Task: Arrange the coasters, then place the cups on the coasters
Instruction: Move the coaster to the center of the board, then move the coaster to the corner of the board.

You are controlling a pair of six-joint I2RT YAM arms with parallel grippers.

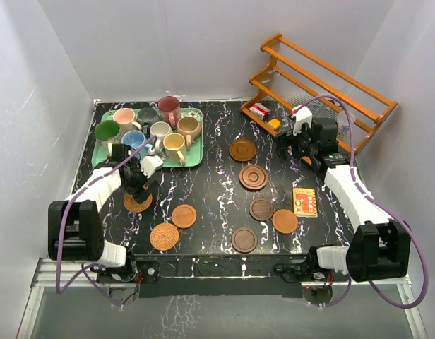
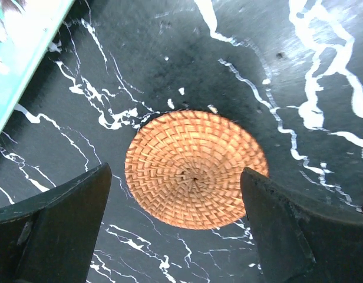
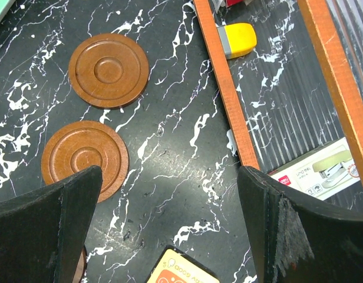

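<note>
While my left gripper (image 2: 175, 174) gapes empty over a woven coaster (image 2: 196, 168), right gripper (image 3: 170, 177) likewise open, I'm mid-arranging; next I'd lower and pinch it.

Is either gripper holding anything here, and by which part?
Nothing is held. The left gripper stands open over a woven coaster lying flat; the right gripper is open over the table.

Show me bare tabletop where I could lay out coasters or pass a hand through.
Most open: the strip between the tray's right rim and the dark coasters, running down to the woven coaster near the front. A smaller bare patch lies in front of the orange card. Crowded: the tray, packed with mugs, and the corner by the rack.
</note>
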